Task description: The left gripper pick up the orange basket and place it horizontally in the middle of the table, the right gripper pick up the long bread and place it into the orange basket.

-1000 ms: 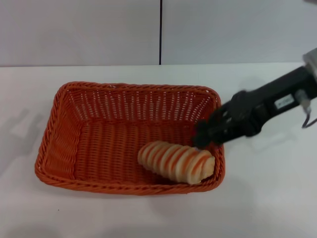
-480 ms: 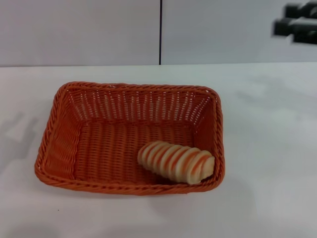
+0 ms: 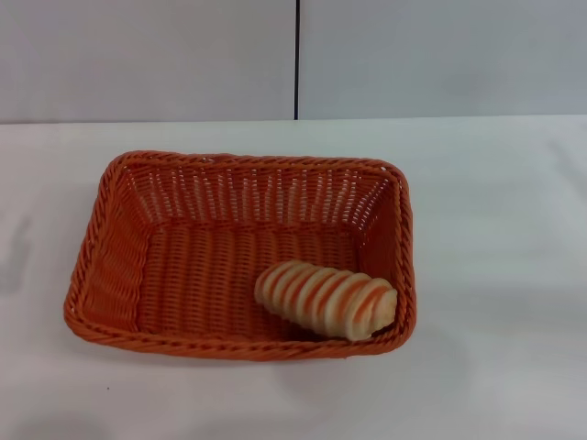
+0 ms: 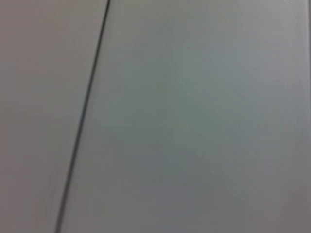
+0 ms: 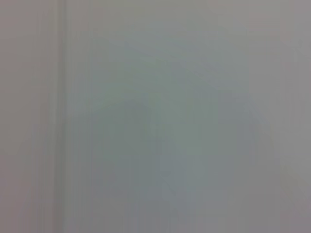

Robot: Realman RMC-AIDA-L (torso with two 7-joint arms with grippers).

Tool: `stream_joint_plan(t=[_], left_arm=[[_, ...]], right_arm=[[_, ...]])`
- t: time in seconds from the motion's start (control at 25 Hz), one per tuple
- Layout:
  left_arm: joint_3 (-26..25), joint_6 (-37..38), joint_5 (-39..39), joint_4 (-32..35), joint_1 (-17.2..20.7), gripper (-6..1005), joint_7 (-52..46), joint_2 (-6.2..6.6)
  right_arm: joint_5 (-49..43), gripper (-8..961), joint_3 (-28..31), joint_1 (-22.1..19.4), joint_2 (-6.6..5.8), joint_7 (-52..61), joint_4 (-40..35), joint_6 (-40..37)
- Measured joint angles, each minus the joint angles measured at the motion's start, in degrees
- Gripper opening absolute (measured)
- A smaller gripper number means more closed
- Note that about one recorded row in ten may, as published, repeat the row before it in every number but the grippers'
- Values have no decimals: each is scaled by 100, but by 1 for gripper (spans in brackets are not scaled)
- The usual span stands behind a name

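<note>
The orange basket (image 3: 128, 266) lies lengthwise across the middle of the white table (image 3: 495, 275) in the head view. Inside it, the long bread (image 3: 326, 299) rests on the basket floor at the front right corner, close to the right wall. Neither gripper appears in any view. Both wrist views hold only a plain grey wall, the left one with a thin dark seam (image 4: 82, 116) running across it.
A grey wall with a vertical dark seam (image 3: 297, 60) stands behind the table's far edge. Bare white tabletop surrounds the basket on all sides.
The right gripper stood at the basket's right rim a second ago, rose to the upper right corner half a second ago, and has now left the view. Bread and basket stayed put.
</note>
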Motion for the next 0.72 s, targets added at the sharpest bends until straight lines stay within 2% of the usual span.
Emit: stream_joint_plan(t=[0.04, 0.24, 0.28, 0.32, 0.36, 0.4, 0.6, 0.72], left_arm=[[0, 0, 0, 0, 0, 398, 0, 0], [-141, -40, -1, -150, -11, 398, 228, -2], [-369, -67, -2, -368, -28, 398, 516, -11], [-369, -67, -2, -368, -28, 398, 516, -11], [-826, -110, -4, -877, -68, 398, 1250, -29], [-858, -130, -4, -943, -70, 398, 1390, -29], [-1043, -298, -4, -1212, -61, 398, 2110, -37], [-1112, -349, -4, -1318, -66, 399, 2315, -37]], right_arm=[[0, 654, 0, 0, 0, 0, 0, 0], [1644, 654, 22, 189, 23, -2026, 1715, -159], [1644, 654, 22, 189, 23, -2026, 1715, -159], [1876, 654, 26, 236, 25, -2269, 1928, -172], [2118, 654, 39, 292, 25, -2494, 2163, -180], [2509, 654, 64, 382, 26, -2790, 2489, -183], [3101, 654, 83, 577, 25, -3429, 2941, -176], [3134, 654, 86, 600, 23, -3485, 2970, -176]])
